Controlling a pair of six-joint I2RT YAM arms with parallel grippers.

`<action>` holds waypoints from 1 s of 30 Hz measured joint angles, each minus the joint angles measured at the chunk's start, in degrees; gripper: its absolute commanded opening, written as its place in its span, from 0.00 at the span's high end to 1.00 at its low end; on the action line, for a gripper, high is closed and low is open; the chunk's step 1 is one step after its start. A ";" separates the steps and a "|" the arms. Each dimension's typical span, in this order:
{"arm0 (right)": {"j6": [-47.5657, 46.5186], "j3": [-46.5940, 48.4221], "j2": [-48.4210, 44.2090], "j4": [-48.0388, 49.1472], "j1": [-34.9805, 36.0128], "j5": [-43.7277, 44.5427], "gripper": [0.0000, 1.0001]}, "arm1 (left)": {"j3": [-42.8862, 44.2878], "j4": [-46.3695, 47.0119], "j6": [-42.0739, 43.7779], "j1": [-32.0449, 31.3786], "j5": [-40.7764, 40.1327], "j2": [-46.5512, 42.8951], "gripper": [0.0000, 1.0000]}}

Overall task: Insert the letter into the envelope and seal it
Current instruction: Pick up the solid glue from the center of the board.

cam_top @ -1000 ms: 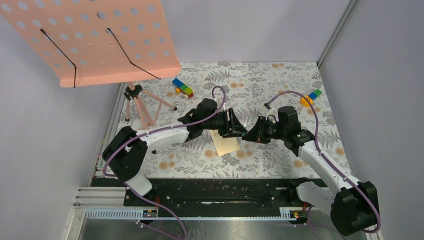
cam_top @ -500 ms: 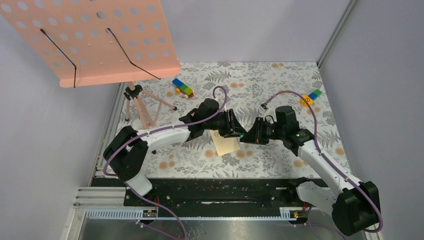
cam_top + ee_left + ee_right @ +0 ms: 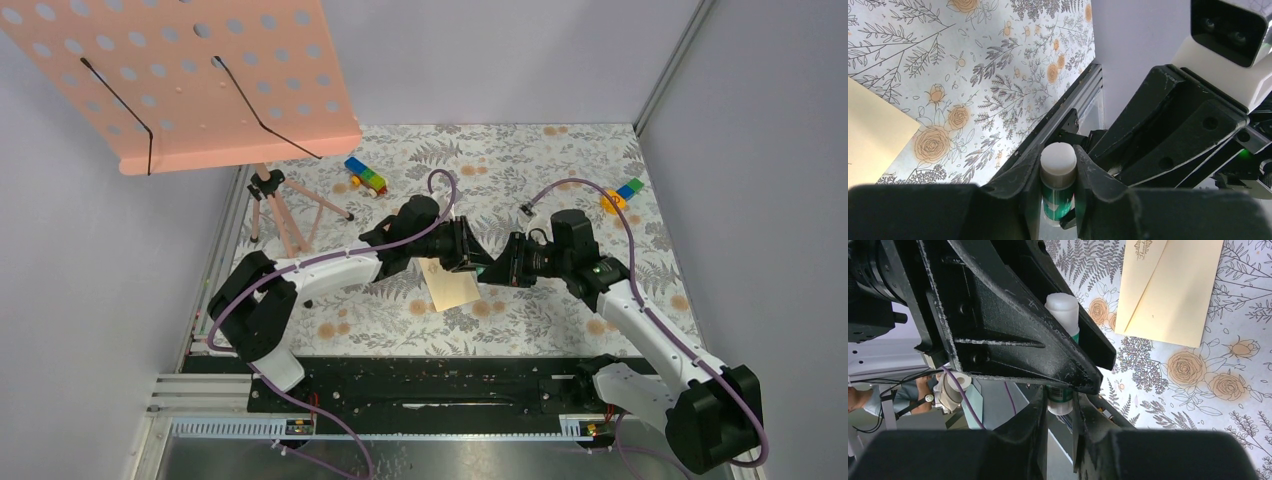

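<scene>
The tan envelope point(image 3: 452, 288) lies flat on the flowered table, its flap seam showing in the right wrist view point(image 3: 1168, 290), and its corner shows in the left wrist view point(image 3: 873, 135). The letter is not in view as a separate sheet. My left gripper point(image 3: 476, 262) is shut on a green glue stick with white ends point(image 3: 1058, 170), held above the table just right of the envelope. My right gripper point(image 3: 497, 272) meets it tip to tip. Its fingers sit tight on both sides of the stick's other white end point(image 3: 1060, 405).
A pink perforated board point(image 3: 180, 80) on a wooden tripod point(image 3: 285, 210) stands at the back left. Coloured toy blocks point(image 3: 366, 176) lie behind the left arm and another toy point(image 3: 620, 195) at the back right. A black rail point(image 3: 430, 380) runs along the near edge.
My right gripper has moved only slightly, still meeting the left gripper, and its fingers have stayed shut around the end of the glue stick. The left gripper and the envelope have stayed put.
</scene>
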 measured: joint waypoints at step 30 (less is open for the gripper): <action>7.30 2.27 -8.44 5.77 -0.11 -0.52 0.21 | 4.44 6.64 0.63 4.22 9.81 -3.17 1.00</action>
